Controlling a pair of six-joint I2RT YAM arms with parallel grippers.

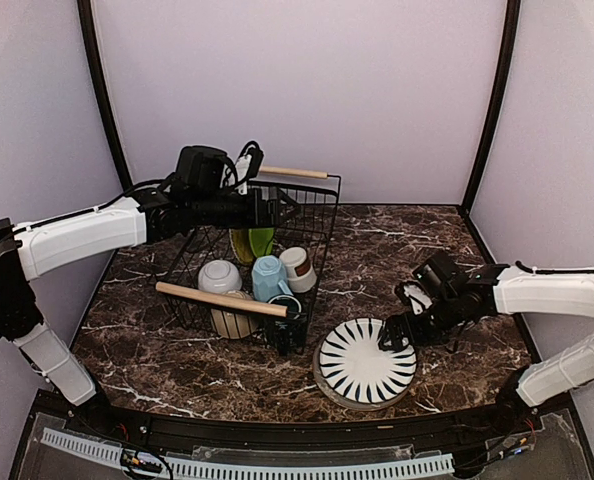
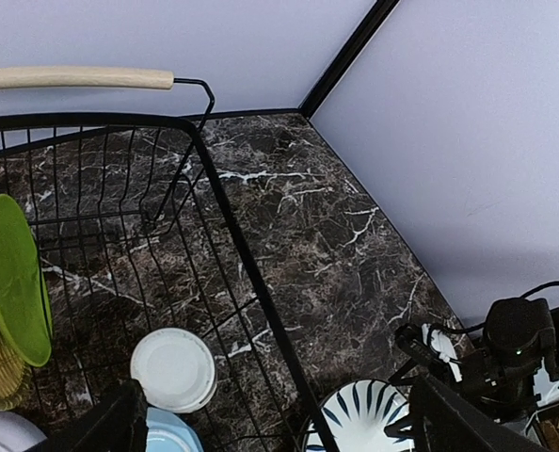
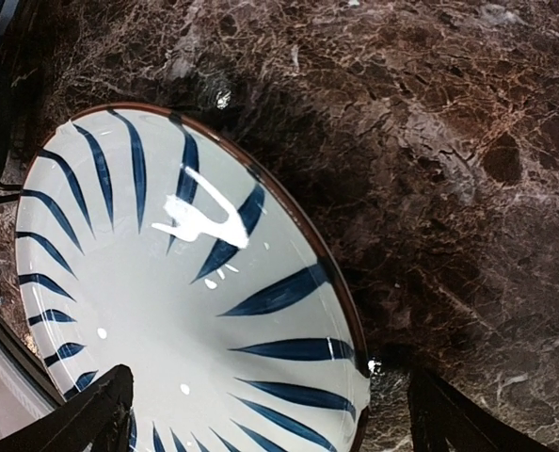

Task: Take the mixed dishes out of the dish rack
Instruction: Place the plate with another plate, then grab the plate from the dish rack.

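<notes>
At the near edge of the worktop [image 1: 407, 240], just right of the dish rack [image 1: 322, 230], the black-and-white striped plate [image 1: 365, 363] lies flat and outside the wire. I read it as the one dish unloaded, set down where it blocks nothing.

Your right tool [image 3: 270, 416] hangs low over that plate's right-hand rim with its fingers spread wide and nothing between them. The plate sits directly beneath, and I cannot tell whether either finger touches it. Judged from that, this arm's job here looks finished and it only needs to lift clear.

Your left tool [image 2: 279, 424] hovers above the rack's far right part, also spread wide and empty, and it points mostly sideways across the basket. Below it the lime-green plates [image 1: 252, 242] stand on edge against the far side, so you would take them by the rim from above. The brown-white cup [image 1: 297, 268] sits closest under the tool, next to the right wall. The light blue mug [image 1: 269, 277] is just to its left.

The white bowl [image 1: 220, 276] lies further left, and the cream bowl [image 1: 235, 320] is tucked under the near wooden handle [image 1: 222, 298]. The dark green mug [image 1: 287, 312] is in the near right corner. The handle crosses over those last two dishes, so I judge the cup or the mug the easier pick from where you are.
</notes>
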